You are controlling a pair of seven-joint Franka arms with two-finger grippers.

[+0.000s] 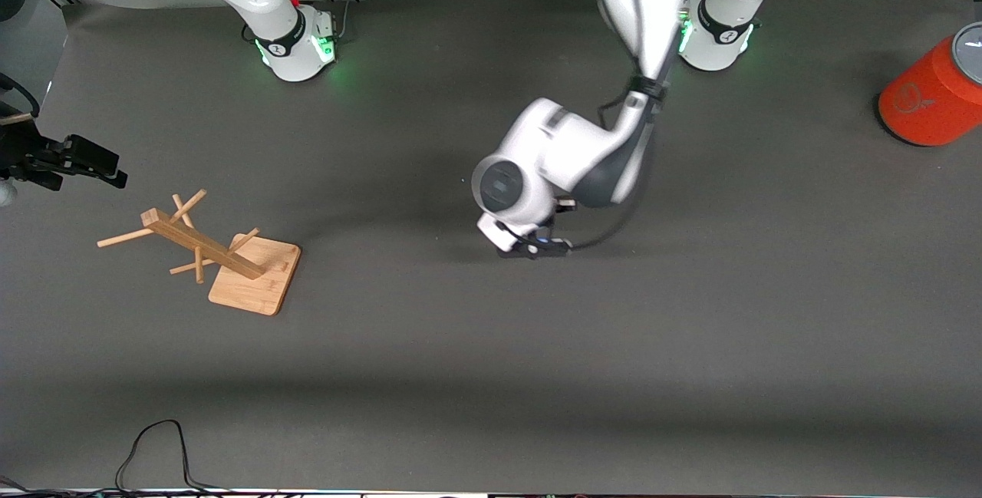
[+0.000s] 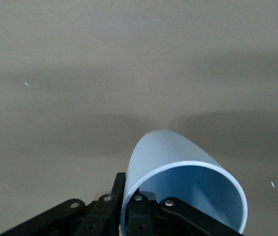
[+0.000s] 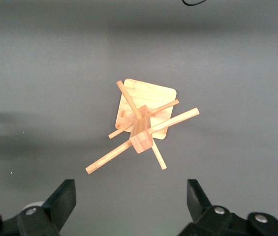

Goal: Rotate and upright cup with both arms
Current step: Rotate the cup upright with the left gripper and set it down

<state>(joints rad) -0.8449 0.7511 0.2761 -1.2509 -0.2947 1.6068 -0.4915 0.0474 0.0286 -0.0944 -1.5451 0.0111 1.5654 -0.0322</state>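
While its fingers [image 2: 143,209] pinch the rim of the small pale-blue plastic cup [image 2: 178,172], one inside the mouth and one outside, the left pincer [image 1: 535,246] sits low over the middle of the dark grey table [image 1: 690,344]. The cup lies tilted on its side, mouth toward the wrist; in the front view the arm hides it. The right pincer [image 3: 131,201] hangs spread wide, holding nothing, above the pale wooden peg stand with a square base [image 1: 222,252] at the right arm's end, that arm waiting. A large orange cylinder with a grey top [image 1: 932,91] stands at the left arm's end.
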